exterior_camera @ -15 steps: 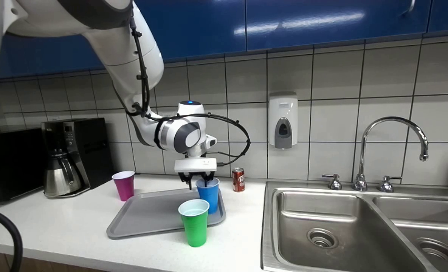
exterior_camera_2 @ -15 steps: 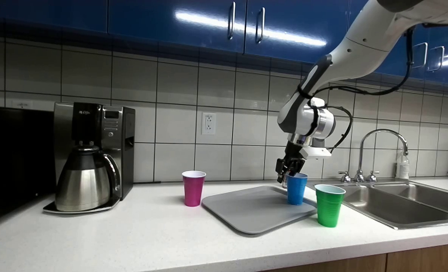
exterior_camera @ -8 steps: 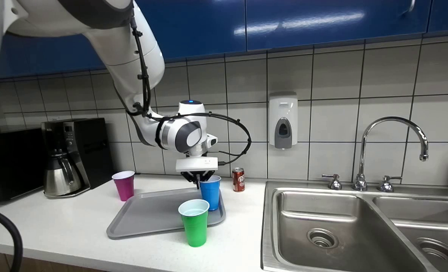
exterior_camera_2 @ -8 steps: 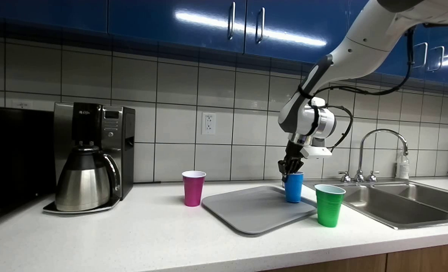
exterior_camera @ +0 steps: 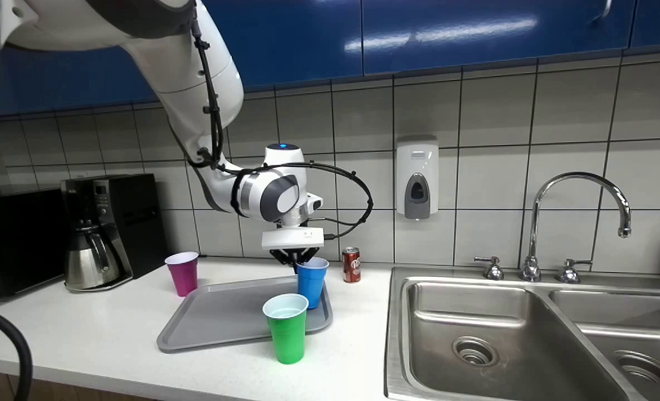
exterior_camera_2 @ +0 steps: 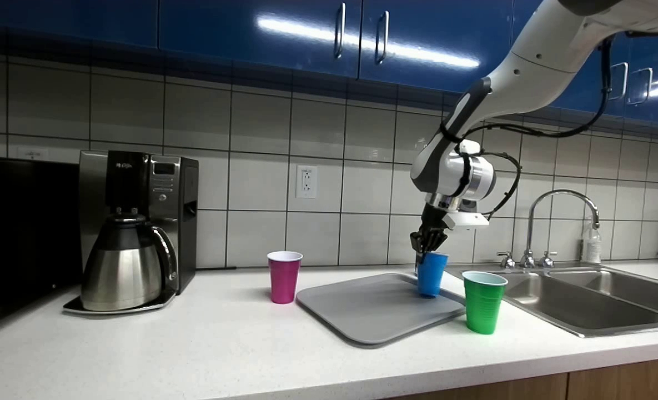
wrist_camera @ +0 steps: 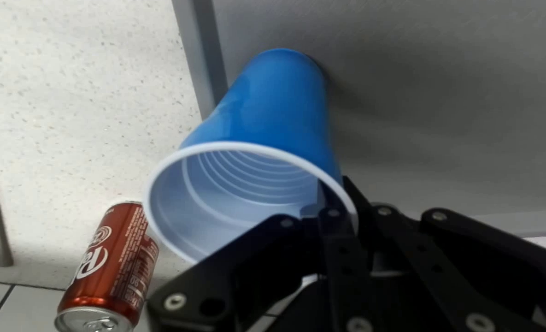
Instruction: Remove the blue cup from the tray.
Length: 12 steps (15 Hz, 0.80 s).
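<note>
1. My gripper [wrist_camera: 339, 196] is clamped on the wall of the blue cup [wrist_camera: 277, 110] at its pale rim; in the wrist view one of my fingers [wrist_camera: 333, 222] reaches into the mouth while the other lies against the outside.
2. I hold the cup slightly tilted, its pale ribbed inside open to the wrist camera. It is over the grey tray [exterior_camera: 224, 317], within the raised rim, at the end toward the stainless-steel double sink [exterior_camera: 395, 334]; whether its base touches the tray I cannot tell.
3. In both exterior views the green cup [exterior_camera_2: 483, 305] stands upright on the white countertop [exterior_camera_2: 223, 344], just beside the tray's front edge; I cannot tell if the two touch.
4. The magenta cup [exterior_camera_2: 284, 279] also stands upright on the countertop, just beside the opposite end of the tray from my grip.
5. A red soda can [wrist_camera: 111, 263] with white lettering stands near my cup, outside the tray, close to the tiled wall [exterior_camera: 363, 122].
6. Behind the sink's basins rises a gooseneck faucet [exterior_camera: 533, 228], and a soap dispenser [exterior_camera: 417, 178] is mounted on that wall.
7. Well apart from the tray, a coffee maker [exterior_camera_2: 164, 214] stands on the countertop, its steel carafe [exterior_camera_2: 120, 278] in place.
</note>
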Available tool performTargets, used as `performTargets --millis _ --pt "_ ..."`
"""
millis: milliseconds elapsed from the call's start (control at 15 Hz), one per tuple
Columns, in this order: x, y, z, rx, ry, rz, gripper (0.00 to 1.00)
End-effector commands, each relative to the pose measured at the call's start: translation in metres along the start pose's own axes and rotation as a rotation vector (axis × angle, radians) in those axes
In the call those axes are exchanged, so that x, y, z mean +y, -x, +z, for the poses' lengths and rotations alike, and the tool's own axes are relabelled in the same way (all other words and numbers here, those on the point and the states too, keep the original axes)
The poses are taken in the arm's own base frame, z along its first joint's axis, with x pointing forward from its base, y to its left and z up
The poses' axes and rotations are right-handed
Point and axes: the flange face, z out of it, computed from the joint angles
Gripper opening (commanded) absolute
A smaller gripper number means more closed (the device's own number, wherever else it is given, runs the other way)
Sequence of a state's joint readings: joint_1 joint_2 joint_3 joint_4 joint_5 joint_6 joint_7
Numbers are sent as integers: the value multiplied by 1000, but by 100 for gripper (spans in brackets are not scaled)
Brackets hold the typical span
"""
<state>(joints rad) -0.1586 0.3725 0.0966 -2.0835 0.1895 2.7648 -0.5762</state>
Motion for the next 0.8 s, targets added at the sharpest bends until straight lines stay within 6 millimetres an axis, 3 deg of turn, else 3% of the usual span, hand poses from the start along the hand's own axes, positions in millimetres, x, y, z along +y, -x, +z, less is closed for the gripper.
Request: performTargets --millis 0,400,733 --pt "1 1 -25 31 18 -15 1" --pt "1 -1 -59 73 46 -13 1" --pt "14 9 -79 87 72 6 1"
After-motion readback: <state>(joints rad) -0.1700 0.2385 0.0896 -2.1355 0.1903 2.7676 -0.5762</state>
